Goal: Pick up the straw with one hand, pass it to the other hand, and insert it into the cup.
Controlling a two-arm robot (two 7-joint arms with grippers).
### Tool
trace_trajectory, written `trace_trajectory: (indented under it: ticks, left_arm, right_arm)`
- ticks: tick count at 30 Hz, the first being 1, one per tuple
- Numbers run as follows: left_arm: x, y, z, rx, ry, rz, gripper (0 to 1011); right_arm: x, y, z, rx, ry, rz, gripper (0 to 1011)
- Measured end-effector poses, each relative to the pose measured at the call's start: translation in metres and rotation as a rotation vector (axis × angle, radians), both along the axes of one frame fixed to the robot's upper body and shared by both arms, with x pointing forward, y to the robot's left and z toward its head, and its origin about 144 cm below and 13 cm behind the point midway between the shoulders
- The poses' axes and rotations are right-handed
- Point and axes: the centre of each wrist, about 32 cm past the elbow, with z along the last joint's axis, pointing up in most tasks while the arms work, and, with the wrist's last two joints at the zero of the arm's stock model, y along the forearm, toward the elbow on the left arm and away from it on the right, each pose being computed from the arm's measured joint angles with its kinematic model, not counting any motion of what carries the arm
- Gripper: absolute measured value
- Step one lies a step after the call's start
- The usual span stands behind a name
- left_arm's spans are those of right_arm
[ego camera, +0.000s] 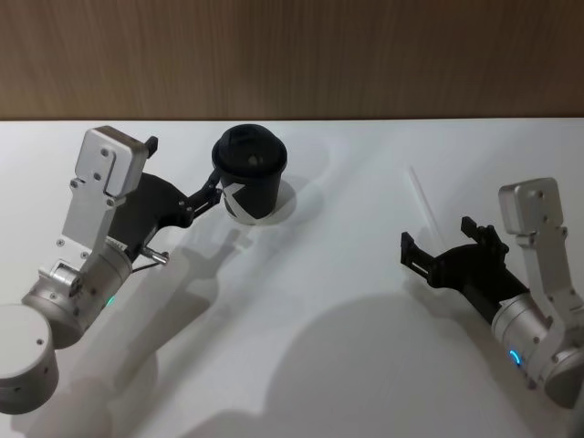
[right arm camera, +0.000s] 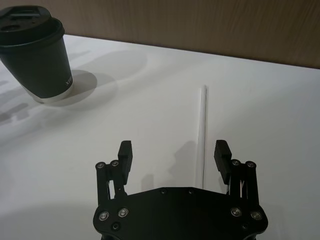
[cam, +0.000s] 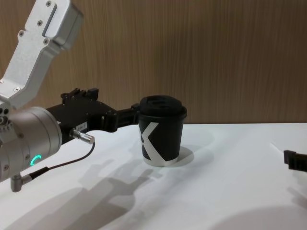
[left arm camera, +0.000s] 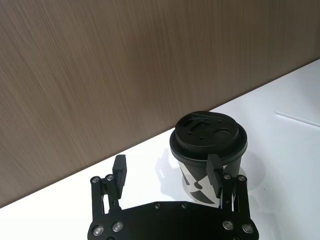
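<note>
The black lidded cup (ego camera: 251,173) with a white K mark stands at the back of the white table, left of centre. My left gripper (ego camera: 212,194) is open at the cup's left side; in its wrist view one finger (left arm camera: 215,175) lies against the cup (left arm camera: 207,145) and the other stands free. The thin white straw (ego camera: 419,194) lies flat on the table to the right. My right gripper (ego camera: 438,239) is open just in front of it. In the right wrist view the straw (right arm camera: 202,127) runs between the fingers, close to one fingertip (right arm camera: 222,152).
A wood-grain wall (ego camera: 292,55) closes off the back of the table (ego camera: 301,310). In the chest view the cup (cam: 162,132) stands mid-table with the left gripper (cam: 125,115) reaching it from the left.
</note>
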Motion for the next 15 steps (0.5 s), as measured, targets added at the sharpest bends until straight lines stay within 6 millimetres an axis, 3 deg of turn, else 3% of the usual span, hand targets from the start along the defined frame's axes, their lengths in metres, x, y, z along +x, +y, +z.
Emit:
trace_trajectory:
  ticks: [15]
  left_arm:
    - [0.0000,0.0000,0.0000,0.000,0.000,0.000,1002]
  right_arm:
    - [0.0029,-0.0089,-0.0096,-0.002,0.046,-0.011,1001]
